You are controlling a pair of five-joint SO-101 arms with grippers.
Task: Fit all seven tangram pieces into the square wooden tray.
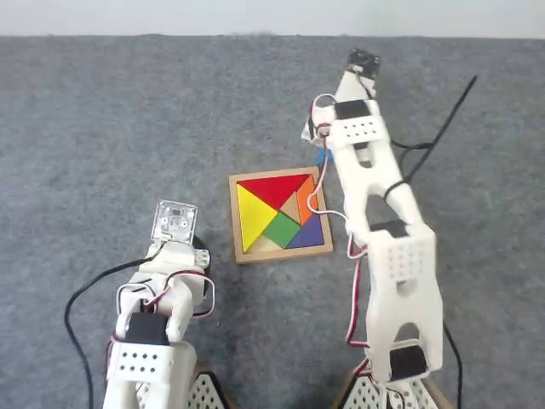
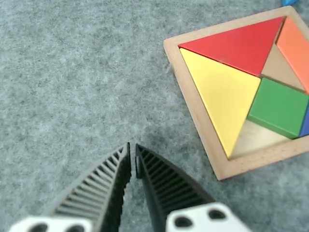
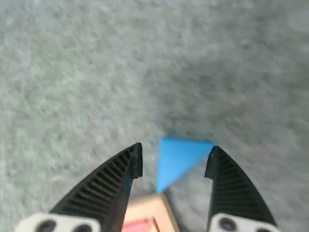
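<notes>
Blue triangle pickup; the tray looks five pieces in.
Blue triangle (image 3: 179,162), flat and smooth-painted, lies on the grey felt (image 1: 102,128) just off the wooden tray (image 1: 235,221) at its 1 o'clock corner. My right gripper (image 3: 176,154) hangs over it, fingers apart on either side. Next, I judge: pinch its edges, lift, turn it to a bare triangular gap. My left gripper (image 2: 133,147), fingers together, hangs at the tray's 9 o'clock.

Red triangle (image 2: 236,46), yellow triangle (image 2: 219,94), green square (image 2: 280,108) (also a blue triangle (image 3: 178,159)).

High view looks down over the table (image 1: 102,128); both wrist views, close above, share the tray (image 2: 197,107)
</notes>
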